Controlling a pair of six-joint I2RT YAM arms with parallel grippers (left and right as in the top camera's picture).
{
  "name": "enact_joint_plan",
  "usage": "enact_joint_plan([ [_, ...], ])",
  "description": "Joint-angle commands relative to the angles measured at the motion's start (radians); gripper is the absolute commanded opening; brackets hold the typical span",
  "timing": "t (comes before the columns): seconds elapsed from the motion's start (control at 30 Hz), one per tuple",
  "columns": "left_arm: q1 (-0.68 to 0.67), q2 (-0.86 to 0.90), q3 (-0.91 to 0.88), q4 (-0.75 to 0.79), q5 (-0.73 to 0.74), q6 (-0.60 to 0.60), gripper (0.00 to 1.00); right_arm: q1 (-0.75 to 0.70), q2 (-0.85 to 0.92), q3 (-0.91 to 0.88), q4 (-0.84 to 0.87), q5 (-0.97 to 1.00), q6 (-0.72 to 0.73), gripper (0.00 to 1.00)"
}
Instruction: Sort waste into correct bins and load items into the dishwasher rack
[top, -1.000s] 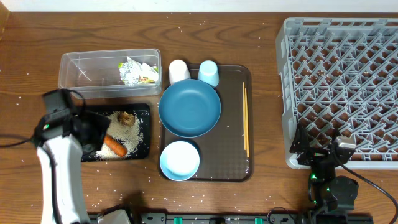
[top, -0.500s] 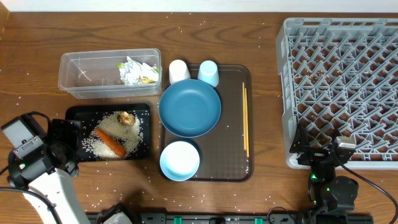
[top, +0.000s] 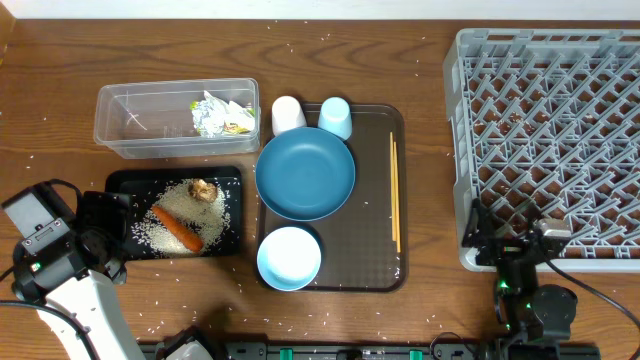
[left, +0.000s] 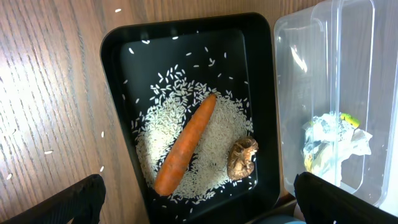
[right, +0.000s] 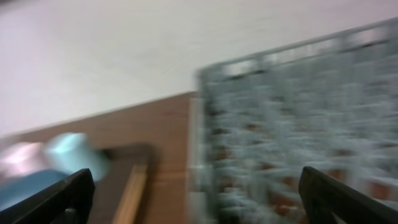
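Left wrist view looks down on the black tray (left: 111, 56), where the carrot (left: 185, 145) lies on the rice grains (left: 217, 134) beside the brown lump (left: 242, 158); the wrapper (left: 329, 142) sits in the clear tub (left: 292, 93) just past it; the left gripper (left: 200, 205) hangs above with its fingers spread wide and nothing between them. Seen from overhead, with 12 o'clock the far edge of the table (top: 430, 320), the waste looks sorted, so the dishes on the brown serving tray (top: 375, 250) seem the work left. The blue plate (top: 305, 172) lies flat at the tray's middle, the white cup (top: 288, 114) and light-blue cup (top: 335, 117) close at its 12 o'clock rim, the white bowl (top: 290, 256) just beside it at 6 o'clock, and the chopsticks (top: 395, 195) at 3 o'clock, apart from it. The plate is probably stiff, smooth, fairly heavy and breakable; lying flat, it offers only its rim, best pinched at 3 o'clock where nothing crowds it. The cups look light and should suit a grip across the wall. The chopsticks are thin and likely to roll; take them near mid-length. The dishwasher rack (top: 550, 130) stands at 3 o'clock of the tray; the right gripper (right: 199, 202), by the rack's 7 o'clock corner, is also spread wide and empty, though its own view is blurred.
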Motion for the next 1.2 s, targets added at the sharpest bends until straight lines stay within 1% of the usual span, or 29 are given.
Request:
enact_joint_plan([
  [0.0,0.005,0.006,0.012,-0.003,-0.016,0.013,0.98,-0.016,-0.002,-0.002,0.031,-0.436,0.356,0.99],
  [0.03,0.005,0.006,0.012,-0.003,-0.016,0.013,0.98,-0.016,-0.002,-0.002,0.032,-0.608,0.498,0.99],
  [0.07,0.005,0.006,0.012,-0.003,-0.016,0.013,0.98,-0.016,-0.002,-0.002,0.021,-0.741,0.589,0.99],
  [0.1,0.005,0.006,0.012,-0.003,-0.016,0.013,0.98,-0.016,-0.002,-0.002,0.012,-0.831,0.645,0.99],
  [0.23,0.005,0.006,0.012,-0.003,-0.016,0.013,0.98,-0.016,-0.002,-0.002,0.014,-0.850,0.746,0.99],
  [0.3,0.005,0.006,0.012,-0.003,-0.016,0.013,0.98,-0.016,-0.002,-0.002,0.066,-0.864,0.794,0.99],
  [0.37,0.005,0.006,0.012,-0.003,-0.016,0.013,0.98,-0.016,-0.002,-0.002,0.181,-0.885,0.818,0.99],
  [0.5,0.005,0.006,0.012,-0.003,-0.016,0.013,0.98,-0.016,-0.002,0.002,0.478,-0.845,0.968,0.99],
  [0.57,0.005,0.006,0.012,-0.003,-0.016,0.013,0.98,-0.016,-0.002,0.022,0.534,-0.806,0.985,0.99],
  [0.6,0.005,0.006,0.012,-0.003,-0.016,0.013,0.98,-0.016,0.000,0.041,0.525,-0.788,0.960,0.99],
  [0.67,0.005,0.006,0.012,-0.003,-0.016,0.013,0.98,-0.017,0.017,0.084,0.460,-0.764,0.840,0.99],
  [0.77,0.005,0.006,0.012,-0.003,-0.016,0.013,0.98,-0.017,0.089,0.176,0.292,-0.738,0.706,0.99],
  [0.87,0.005,0.006,0.012,-0.003,-0.016,0.013,0.98,-0.017,0.214,0.285,0.257,-0.762,0.577,0.99],
  [1.0,0.005,0.006,0.012,-0.003,-0.016,0.013,0.98,-0.016,0.434,0.485,0.187,-0.794,0.415,0.99],
  [1.1,0.005,0.006,0.012,-0.003,-0.016,0.013,0.98,-0.015,0.583,0.652,0.023,-0.798,0.255,0.99],
  [1.17,0.005,0.006,0.012,-0.003,-0.016,0.013,0.98,-0.005,0.670,0.766,-0.136,-0.756,0.143,0.99],
])
